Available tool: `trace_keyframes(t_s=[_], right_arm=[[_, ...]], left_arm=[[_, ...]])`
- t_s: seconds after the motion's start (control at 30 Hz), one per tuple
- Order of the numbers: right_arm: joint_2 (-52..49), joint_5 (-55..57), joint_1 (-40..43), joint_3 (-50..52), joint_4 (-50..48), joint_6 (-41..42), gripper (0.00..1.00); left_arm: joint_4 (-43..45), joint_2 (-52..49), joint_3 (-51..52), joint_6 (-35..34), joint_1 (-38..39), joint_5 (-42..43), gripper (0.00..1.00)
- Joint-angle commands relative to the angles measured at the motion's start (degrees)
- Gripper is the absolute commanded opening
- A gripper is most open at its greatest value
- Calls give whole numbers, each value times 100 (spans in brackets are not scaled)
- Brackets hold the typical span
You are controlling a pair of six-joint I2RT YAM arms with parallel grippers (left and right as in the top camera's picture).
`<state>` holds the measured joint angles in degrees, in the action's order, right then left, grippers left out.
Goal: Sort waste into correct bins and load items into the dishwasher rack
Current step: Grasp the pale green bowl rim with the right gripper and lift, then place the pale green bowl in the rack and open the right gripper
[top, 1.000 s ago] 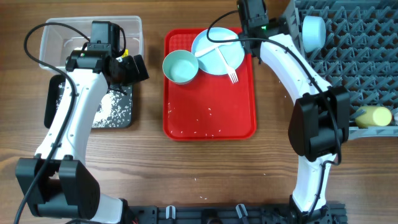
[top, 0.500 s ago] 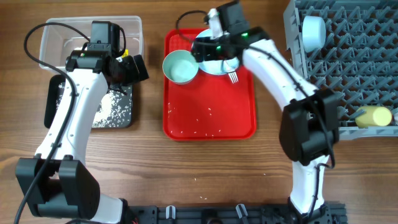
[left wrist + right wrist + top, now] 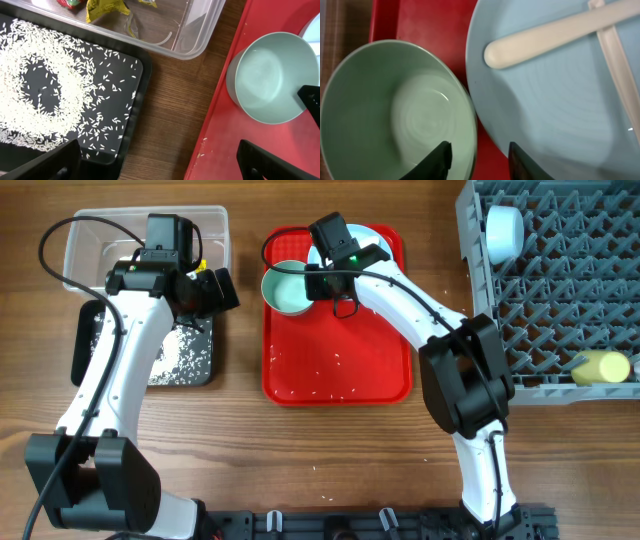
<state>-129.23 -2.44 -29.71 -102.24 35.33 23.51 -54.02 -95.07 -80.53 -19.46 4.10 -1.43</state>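
Observation:
A pale green bowl point(image 3: 288, 288) point(image 3: 395, 115) stands on the red tray point(image 3: 340, 350), beside the pale blue plate point(image 3: 380, 238) point(image 3: 560, 110). My right gripper point(image 3: 318, 280) point(image 3: 479, 160) straddles the bowl's right rim, one finger inside and one over the gap to the plate, jaws narrowed but still apart. A white spoon point(image 3: 545, 37) and fork point(image 3: 615, 65) lie on the plate. My left gripper point(image 3: 215, 290) point(image 3: 157, 160) hangs open between the black bin point(image 3: 185, 365) and the tray. Rice grains point(image 3: 45, 95) fill the black bin. Wrappers point(image 3: 102, 7) lie in the clear bin point(image 3: 90, 240).
The grey dishwasher rack point(image 3: 560, 290) stands at the right with a white cup point(image 3: 503, 230) at its back and a yellow cup point(image 3: 600, 367) lying at its front. Loose grains point(image 3: 330, 380) dot the tray, and a few lie on the wood near the front.
My right arm swung left from the rack across the plate to the bowl's rim, and its jaws have narrowed. The left arm has not moved.

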Motion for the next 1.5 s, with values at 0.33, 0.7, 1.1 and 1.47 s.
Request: trace_keyframes(t_s=[0.33,0.7,1.1,1.47], right_arm=[[214,337,42,-149,33,-389,4],[2999,3442,713,-179,1593,-1453,4],[3895,6911,1453,577,4046,-551,4],[2990,7322,2865,1196,957,-2885,4]], left_arm=[[-4,-52,-4,-72,-31,-13,100],[-4,-52,-4,-72,-31,-13,100],[-4,-52,-4,-72,-31,-13,100],[-4,-52,-4,-72,-31,-13,100]])
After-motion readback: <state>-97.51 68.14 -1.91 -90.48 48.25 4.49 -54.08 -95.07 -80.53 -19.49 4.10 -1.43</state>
